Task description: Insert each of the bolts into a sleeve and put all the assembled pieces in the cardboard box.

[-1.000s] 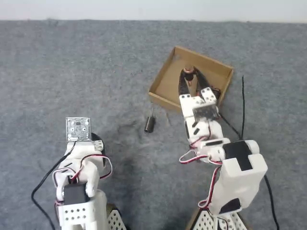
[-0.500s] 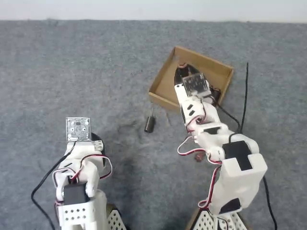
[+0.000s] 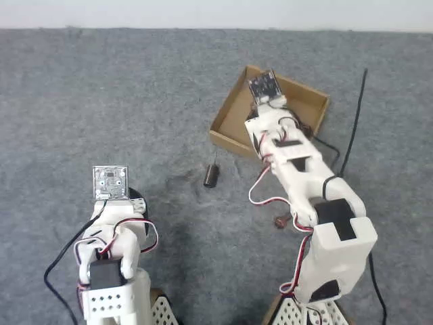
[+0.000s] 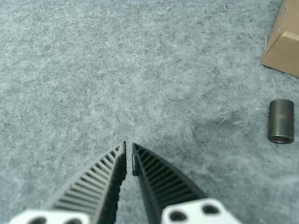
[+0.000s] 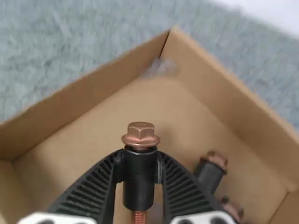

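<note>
My right gripper (image 5: 138,175) is shut on an assembled piece (image 5: 139,172), a copper bolt in a black sleeve, held above the floor of the cardboard box (image 5: 93,93). Other assembled pieces (image 5: 212,172) lie in the box beside it. From above, the right arm (image 3: 284,145) stretches over the cardboard box (image 3: 226,115). A loose black sleeve (image 3: 211,175) lies on the carpet just outside the box; it also appears as a sleeve (image 4: 281,121) in the left wrist view. My left gripper (image 4: 129,148) is shut and empty, low over the carpet.
A small copper part (image 3: 278,222) lies on the grey carpet beside the right arm. A black cable (image 3: 352,135) runs past the box's right side. The box corner (image 4: 285,42) sits far from the left gripper.
The right arm has come down over the box, lowering the assembled piece toward its floor. The left arm has not moved.
</note>
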Controlling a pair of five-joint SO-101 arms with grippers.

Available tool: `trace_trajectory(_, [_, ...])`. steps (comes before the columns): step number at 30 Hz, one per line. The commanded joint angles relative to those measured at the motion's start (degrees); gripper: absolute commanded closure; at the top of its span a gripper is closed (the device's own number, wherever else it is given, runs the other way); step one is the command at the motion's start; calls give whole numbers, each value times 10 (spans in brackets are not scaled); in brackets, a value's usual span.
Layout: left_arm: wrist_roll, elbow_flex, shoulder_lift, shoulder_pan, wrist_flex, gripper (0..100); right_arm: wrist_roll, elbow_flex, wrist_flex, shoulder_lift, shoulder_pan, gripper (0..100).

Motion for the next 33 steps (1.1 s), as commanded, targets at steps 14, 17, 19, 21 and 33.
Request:
trace_trajectory(14, [-5, -3, -6, -3, -19, 977, 6, -123, 245, -17, 7, 865])
trace_trajectory(17, [-5, -3, -6, -3, -19, 977, 6, -125, 259, -21, 7, 822])
trace_trajectory(19, [-5, -3, -6, -3, -19, 977, 6, -126, 262, -24, 7, 845])
trace_trajectory(21, [-5, -3, -6, -3, -19, 977, 7, -127, 262, -26, 7, 885])
trace_trajectory(33, [-5, -3, -6, -3, -19, 977, -65, -161, 474, -180, -15, 974])
